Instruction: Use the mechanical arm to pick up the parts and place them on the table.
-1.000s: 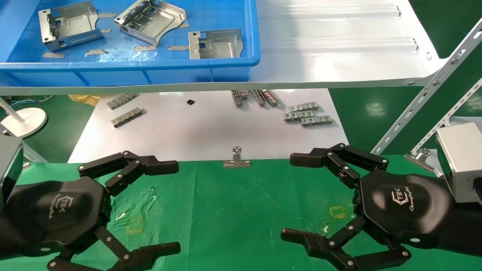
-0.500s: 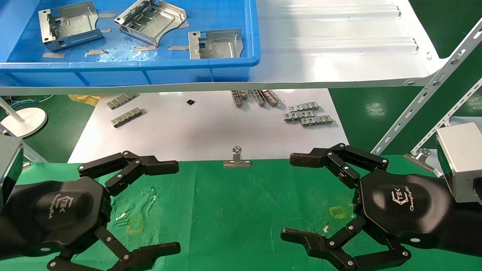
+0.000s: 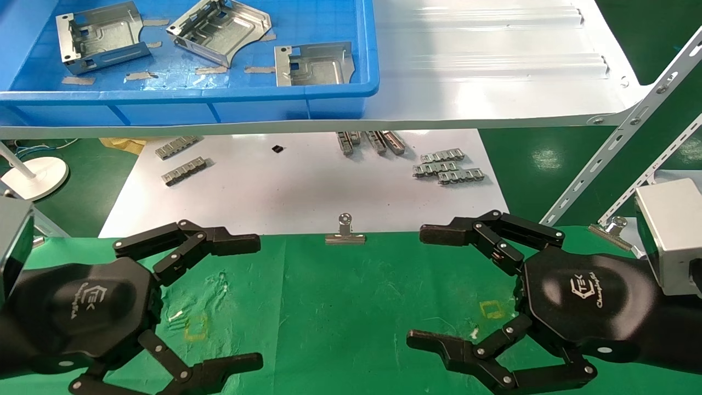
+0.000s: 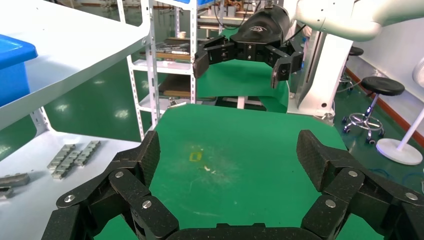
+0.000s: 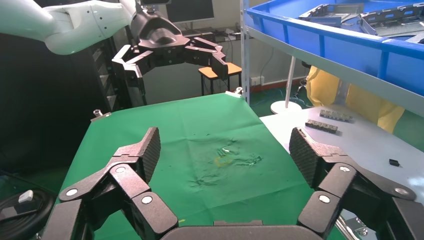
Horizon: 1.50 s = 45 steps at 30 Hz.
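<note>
shiny stamped steel is what you are after: three parts sit in the blue bin up on the white shelf board, one at the bin's left end, one in the middle propped on a tilt, and one nearest the bin's right wall. none has reached the green table yet, so the task looks to be at its very start. your left gripper and right gripper both hang over the table on the near side of the bin, fingers spread wide and holding nothing; each wrist view shows bare cloth between the fingers. expect the plates to be light, stiff and slick, with thin edges that could slide off the black pads, and they will not give under a squeeze. the bent side flanges look like the best hold, pinched across opposite sides, since the flat embossed face offers little to grab. the tilted middle part may rock when touched. the part by the bin's right wall looks the closest reach for your right gripper, though the wall could crowd a finger there. leave the grey link strips and the binder clip below the bin alone.
</note>
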Motion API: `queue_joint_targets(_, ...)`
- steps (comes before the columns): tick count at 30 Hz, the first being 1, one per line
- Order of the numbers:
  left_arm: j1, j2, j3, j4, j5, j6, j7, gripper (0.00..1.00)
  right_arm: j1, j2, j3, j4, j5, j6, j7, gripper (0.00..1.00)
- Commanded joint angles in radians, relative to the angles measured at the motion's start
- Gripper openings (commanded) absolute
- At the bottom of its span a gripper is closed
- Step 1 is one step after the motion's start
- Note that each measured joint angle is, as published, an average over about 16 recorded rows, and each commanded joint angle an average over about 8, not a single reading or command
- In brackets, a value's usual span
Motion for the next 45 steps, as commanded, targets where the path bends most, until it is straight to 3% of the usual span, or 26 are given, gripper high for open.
queue_joint_targets(1, 0.000, 0.000, 0.000, 0.000, 0.000, 0.000, 0.000, 1.00, 0.000, 0.000, 0.000, 0.000, 0.000, 0.000, 0.000, 0.00)
queue_joint_targets(45, 0.000, 0.000, 0.000, 0.000, 0.000, 0.000, 0.000, 1.00, 0.000, 0.000, 0.000, 0.000, 0.000, 0.000, 0.000, 0.00)
